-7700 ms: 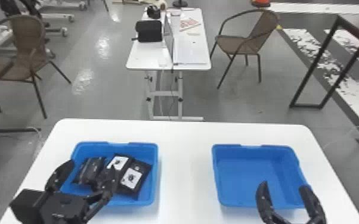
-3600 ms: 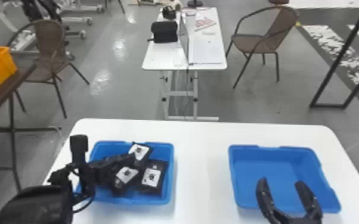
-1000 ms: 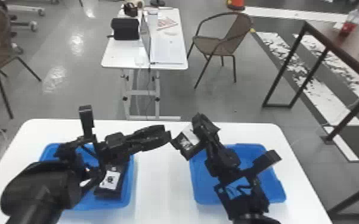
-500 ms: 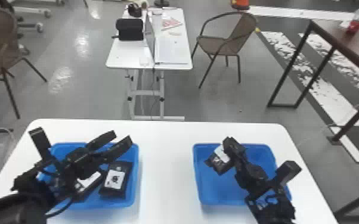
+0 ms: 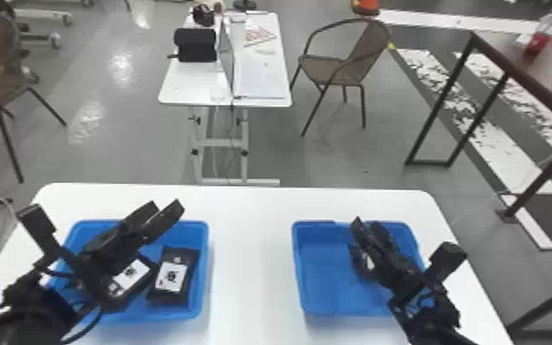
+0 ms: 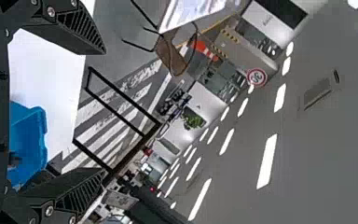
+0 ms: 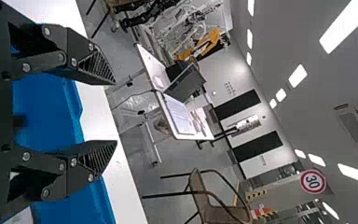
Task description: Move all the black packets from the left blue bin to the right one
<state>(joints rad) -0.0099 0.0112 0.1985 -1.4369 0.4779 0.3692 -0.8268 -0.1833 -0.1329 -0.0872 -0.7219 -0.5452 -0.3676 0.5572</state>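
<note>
My left gripper (image 5: 169,212) stands open above the left blue bin (image 5: 202,268); in the left wrist view the same gripper (image 6: 103,112) has nothing between its spread fingers. Two black packets with white labels, one (image 5: 128,278) partly under the left arm and one (image 5: 173,276) to its right, lie in that bin. Over the right blue bin (image 5: 321,275) is my right gripper (image 5: 369,225). The right wrist view shows this gripper (image 7: 115,112) open and holding nothing. A black packet (image 5: 363,262) is in the right bin, mostly hidden behind the right gripper.
Both bins rest on a white table (image 5: 252,229), with a bare strip of tabletop between them. Beyond it are a second white table (image 5: 188,87), a brown chair (image 5: 344,69) and a dark table (image 5: 536,82) at the right.
The packet in my right gripper has been let go into the right bin, and those fingers have opened. The left gripper has drawn back from between the bins to above the left bin.
</note>
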